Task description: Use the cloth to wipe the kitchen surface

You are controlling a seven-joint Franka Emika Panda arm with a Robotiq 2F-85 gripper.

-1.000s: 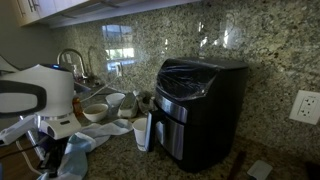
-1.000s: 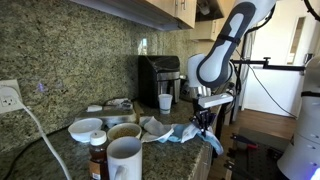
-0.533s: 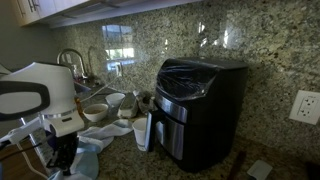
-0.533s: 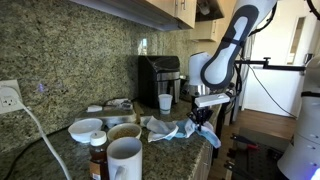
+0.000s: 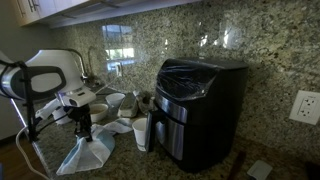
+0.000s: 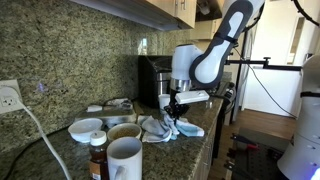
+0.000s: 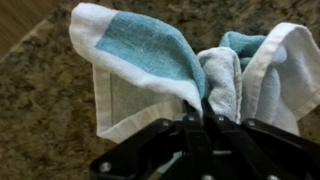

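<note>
The cloth is teal with white borders. In the wrist view it is bunched and pinched between my black fingers. In both exterior views it trails on the granite counter below my gripper. The gripper is shut on the cloth, in front of the bowls and to the side of the black air fryer.
White bowls, a white cup, a mug and a bottle stand on the counter. A faucet is at the back. A wall socket with a cord is nearby.
My gripper has moved along the counter towards the bowls, dragging the cloth with it. The cloth now lies further in on the counter.
</note>
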